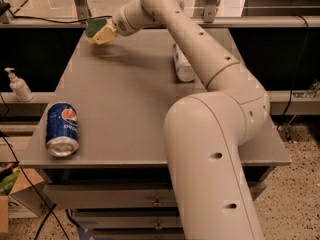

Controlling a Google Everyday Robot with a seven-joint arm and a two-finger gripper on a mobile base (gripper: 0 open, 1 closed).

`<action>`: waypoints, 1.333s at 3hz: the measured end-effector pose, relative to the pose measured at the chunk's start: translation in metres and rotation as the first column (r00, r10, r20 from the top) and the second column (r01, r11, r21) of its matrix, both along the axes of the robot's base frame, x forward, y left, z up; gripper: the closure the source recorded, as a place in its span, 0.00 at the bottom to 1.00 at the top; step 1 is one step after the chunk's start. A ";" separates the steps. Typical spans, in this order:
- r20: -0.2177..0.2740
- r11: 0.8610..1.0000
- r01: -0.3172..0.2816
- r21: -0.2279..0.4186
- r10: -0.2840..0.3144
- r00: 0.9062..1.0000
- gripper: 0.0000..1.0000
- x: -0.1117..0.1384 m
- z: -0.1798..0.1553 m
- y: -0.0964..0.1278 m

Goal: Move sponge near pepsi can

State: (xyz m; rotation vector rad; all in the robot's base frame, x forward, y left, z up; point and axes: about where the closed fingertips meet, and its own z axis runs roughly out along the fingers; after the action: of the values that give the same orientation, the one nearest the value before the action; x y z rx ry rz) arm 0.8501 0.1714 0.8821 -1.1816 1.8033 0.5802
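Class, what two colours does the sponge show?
Dark green over pale yellow, camera view; sponge held by the tool above the table, far left.
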 end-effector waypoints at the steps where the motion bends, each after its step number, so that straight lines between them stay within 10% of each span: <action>1: 0.038 0.973 -0.222 -0.059 0.224 0.974 1.00 -0.052 0.021 0.000; 2: 0.041 0.913 -0.383 -0.136 0.392 0.919 1.00 -0.100 0.027 -0.013; 4: 0.031 0.898 -0.413 -0.151 0.422 0.906 1.00 -0.107 0.021 -0.011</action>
State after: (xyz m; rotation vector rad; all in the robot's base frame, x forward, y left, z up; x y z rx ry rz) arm 0.7433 0.1599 0.9032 -1.6888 1.5606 0.6559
